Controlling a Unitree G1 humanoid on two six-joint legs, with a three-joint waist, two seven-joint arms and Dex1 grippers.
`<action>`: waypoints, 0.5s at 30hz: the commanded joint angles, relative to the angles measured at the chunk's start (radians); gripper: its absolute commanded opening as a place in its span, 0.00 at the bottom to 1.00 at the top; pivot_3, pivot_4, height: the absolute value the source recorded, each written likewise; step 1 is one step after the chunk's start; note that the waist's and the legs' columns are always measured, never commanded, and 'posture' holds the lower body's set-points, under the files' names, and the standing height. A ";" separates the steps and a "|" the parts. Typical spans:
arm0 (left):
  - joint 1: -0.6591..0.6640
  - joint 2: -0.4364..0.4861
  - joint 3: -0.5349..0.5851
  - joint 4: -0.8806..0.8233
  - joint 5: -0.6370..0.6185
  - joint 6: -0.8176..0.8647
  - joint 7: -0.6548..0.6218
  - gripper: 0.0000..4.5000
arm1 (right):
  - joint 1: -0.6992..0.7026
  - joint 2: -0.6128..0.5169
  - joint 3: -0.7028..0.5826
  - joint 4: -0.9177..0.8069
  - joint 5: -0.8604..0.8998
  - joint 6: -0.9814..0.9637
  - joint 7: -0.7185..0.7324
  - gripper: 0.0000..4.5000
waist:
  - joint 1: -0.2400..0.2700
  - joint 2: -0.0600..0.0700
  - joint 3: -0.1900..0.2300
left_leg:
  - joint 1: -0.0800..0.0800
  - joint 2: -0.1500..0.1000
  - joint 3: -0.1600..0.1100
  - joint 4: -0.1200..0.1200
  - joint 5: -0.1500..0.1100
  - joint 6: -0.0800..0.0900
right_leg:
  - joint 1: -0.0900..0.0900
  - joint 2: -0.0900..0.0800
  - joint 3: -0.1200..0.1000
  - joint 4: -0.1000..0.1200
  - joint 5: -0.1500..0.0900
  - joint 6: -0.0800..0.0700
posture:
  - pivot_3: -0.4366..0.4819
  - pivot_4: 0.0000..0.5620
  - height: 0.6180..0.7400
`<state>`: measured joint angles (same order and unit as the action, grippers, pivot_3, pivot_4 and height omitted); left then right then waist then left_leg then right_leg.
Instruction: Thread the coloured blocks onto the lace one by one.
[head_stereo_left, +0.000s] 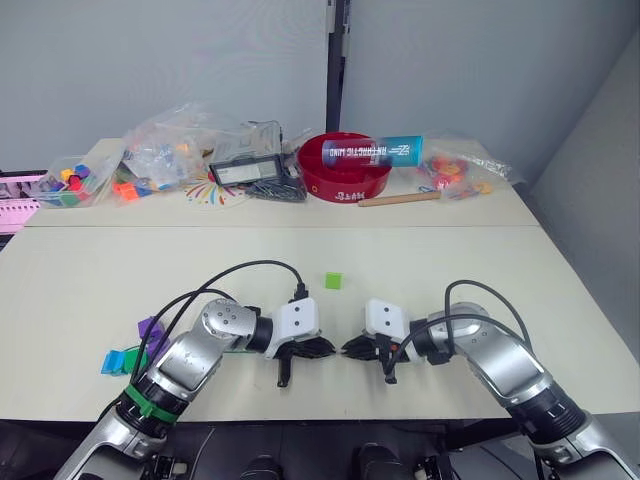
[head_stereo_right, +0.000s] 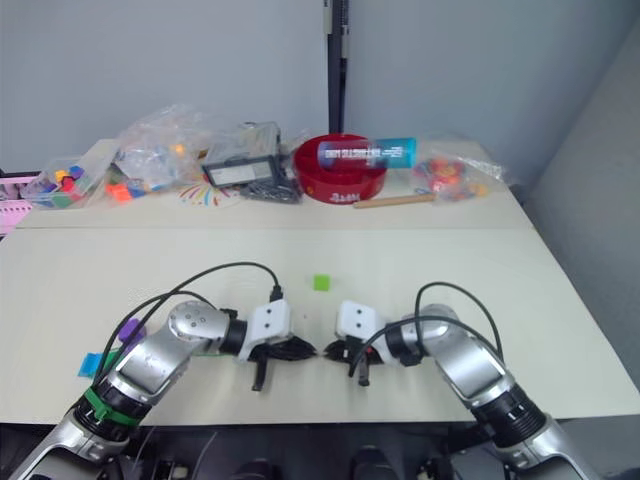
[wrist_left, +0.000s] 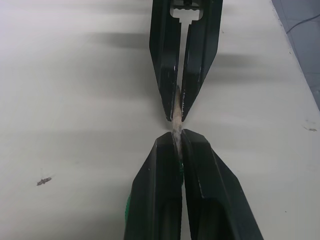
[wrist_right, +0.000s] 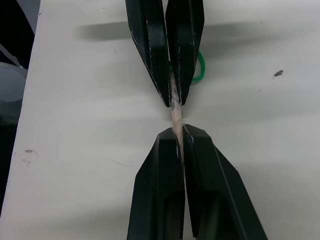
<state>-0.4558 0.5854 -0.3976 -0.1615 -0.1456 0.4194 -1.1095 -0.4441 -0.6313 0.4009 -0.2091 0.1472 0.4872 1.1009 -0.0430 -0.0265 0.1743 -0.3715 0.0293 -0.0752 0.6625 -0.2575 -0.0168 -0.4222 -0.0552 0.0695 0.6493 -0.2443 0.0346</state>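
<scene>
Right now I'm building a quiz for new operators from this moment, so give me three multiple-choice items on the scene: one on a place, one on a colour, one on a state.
1. Where does the lone light green block lie?
A. On the table beyond the two grippers
B. In the red bowl
C. Between the left gripper's fingers

2. What colour is the bowl at the back of the table?
A. Blue
B. Red
C. White

3. How is the lace's pale tip held?
A. Lying loose on the table
B. Gripped by the left gripper alone
C. Pinched by both grippers, tip to tip

Answers:
1. A, it sits on bare table beyond the left gripper and right gripper.
2. B, its rim and wall are red.
3. C, both wrist views show each pair of fingers closed on the tip.
</scene>
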 joint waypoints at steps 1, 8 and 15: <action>-0.015 -0.002 0.013 -0.011 0.004 -0.003 0.010 0.01 | -0.007 0.004 -0.006 -0.036 0.010 0.002 0.003 0.00 | 0.000 0.000 0.000 | 0.000 0.000 0.000 0.000 0.000 0.000 | 0.000 0.000 0.000 0.000 0.000 0.000 | 0.48 0.27 0.92; -0.011 -0.008 0.024 -0.016 -0.013 -0.002 0.007 0.01 | -0.004 0.007 -0.007 -0.041 0.012 0.010 0.006 0.00 | 0.000 0.000 0.000 | 0.000 0.000 0.000 0.000 0.000 0.000 | 0.000 0.000 0.000 0.000 0.000 0.000 | 0.48 0.27 0.92; 0.017 0.023 0.095 0.015 -0.055 -0.018 -0.011 0.00 | 0.028 0.020 -0.142 -0.101 0.125 0.112 -0.041 0.38 | 0.000 0.000 0.000 | 0.000 0.000 0.000 0.000 0.000 0.000 | 0.000 0.000 0.000 0.000 0.000 0.000 | 0.48 0.27 0.92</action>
<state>-0.4488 0.5958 -0.3423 -0.1487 -0.1718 0.4156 -1.1152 -0.4178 -0.6099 0.3248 -0.2632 0.2261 0.5713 1.0757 -0.0426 -0.0265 0.1743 -0.3716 0.0293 -0.0754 0.6625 -0.2575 -0.0168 -0.4223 -0.0553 0.0695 0.6494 -0.2443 0.0346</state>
